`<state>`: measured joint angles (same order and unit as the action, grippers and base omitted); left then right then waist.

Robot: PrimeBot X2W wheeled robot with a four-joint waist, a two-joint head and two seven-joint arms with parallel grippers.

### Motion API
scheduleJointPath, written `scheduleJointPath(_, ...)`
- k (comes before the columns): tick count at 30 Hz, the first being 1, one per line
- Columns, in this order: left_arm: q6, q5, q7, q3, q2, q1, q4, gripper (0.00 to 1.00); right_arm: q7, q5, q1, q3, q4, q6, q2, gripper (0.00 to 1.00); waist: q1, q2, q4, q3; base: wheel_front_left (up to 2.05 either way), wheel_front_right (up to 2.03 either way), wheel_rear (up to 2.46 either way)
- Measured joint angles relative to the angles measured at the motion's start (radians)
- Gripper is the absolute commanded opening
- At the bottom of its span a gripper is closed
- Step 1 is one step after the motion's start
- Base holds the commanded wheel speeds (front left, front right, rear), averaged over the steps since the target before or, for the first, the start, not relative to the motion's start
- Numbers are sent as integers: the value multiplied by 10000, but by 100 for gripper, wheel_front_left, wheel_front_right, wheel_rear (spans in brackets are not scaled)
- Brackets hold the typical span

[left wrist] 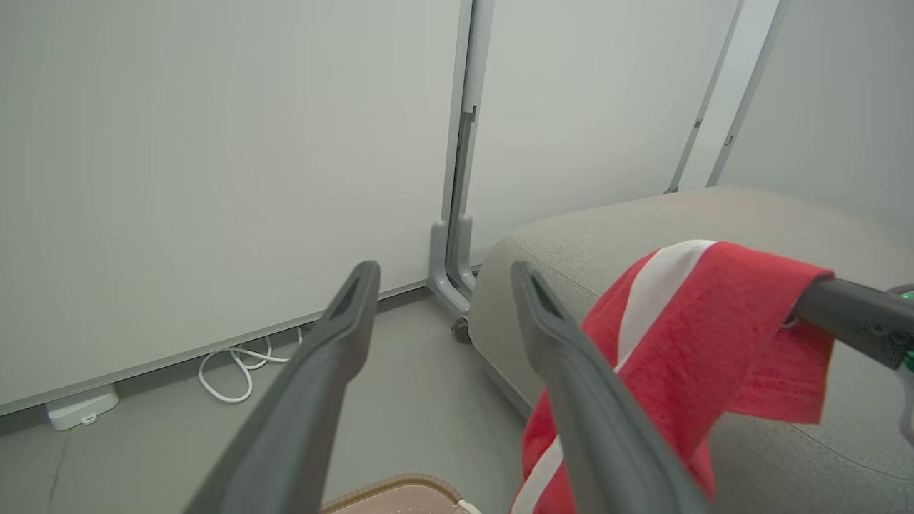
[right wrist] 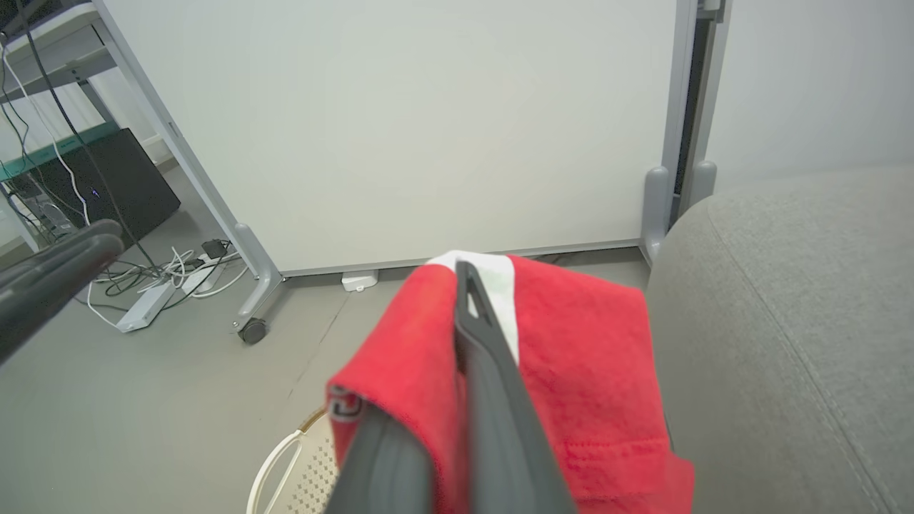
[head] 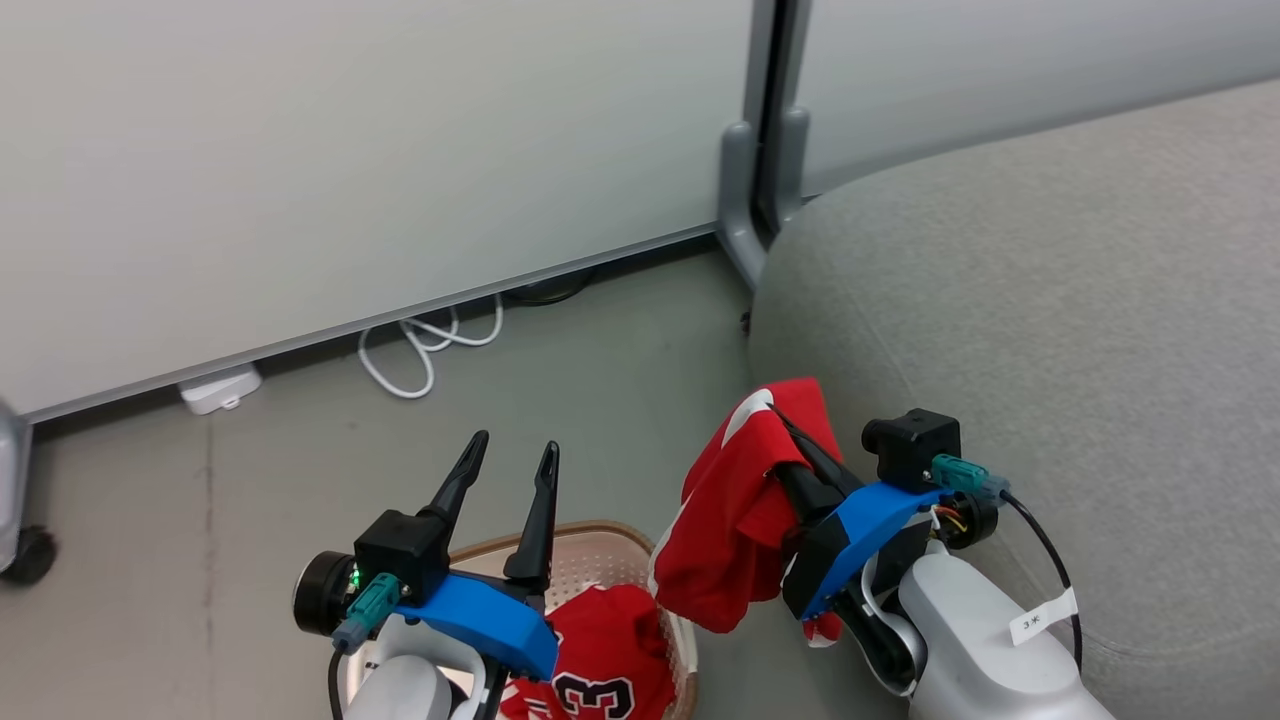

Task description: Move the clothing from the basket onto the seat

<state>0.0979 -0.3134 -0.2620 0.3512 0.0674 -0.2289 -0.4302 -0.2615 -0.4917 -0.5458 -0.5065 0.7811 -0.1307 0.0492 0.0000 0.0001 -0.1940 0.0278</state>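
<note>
My right gripper (head: pixel 780 425) is shut on a red garment with white stripe trim (head: pixel 735 515), which hangs in the air beside the grey seat (head: pixel 1050 300), just off its left edge. In the right wrist view the cloth (right wrist: pixel 571 371) drapes over both fingers. A second red garment (head: pixel 605 660) with black-and-white number lettering lies in the cream basket (head: pixel 600 545) at the bottom. Above the basket, my left gripper (head: pixel 515 450) stands open with nothing between its fingers (left wrist: pixel 343 321); the held garment (left wrist: pixel 685 335) shows to its right.
Pale partition panels (head: pixel 350 150) with a grey post (head: pixel 755 200) stand behind. A white cable (head: pixel 425 345) and a white adapter (head: pixel 220 390) lie on the floor under the panel. A caster (head: pixel 30 555) sits at far left. More cables and a power strip (right wrist: pixel 153 300) lie beyond.
</note>
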Motion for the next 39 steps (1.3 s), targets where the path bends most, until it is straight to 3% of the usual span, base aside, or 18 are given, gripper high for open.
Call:
scheduleJointPath(23,176,420,0,-201,-159,21,-4,100,-2,-253,7,-276,-209,0,2,0,1,0,-2858,267,0,0,0)
scheduleJointPath(30,219,441,0,-222,-167,14,-23,100,-4,-307,17,-336,-224,0,2,0,1,0,-3345,294,0,0,0)
scheduleJointPath(39,259,422,0,-48,-171,-100,-107,100,-4,-230,57,-36,-240,0,2,0,1,0,-3403,360,0,0,0)
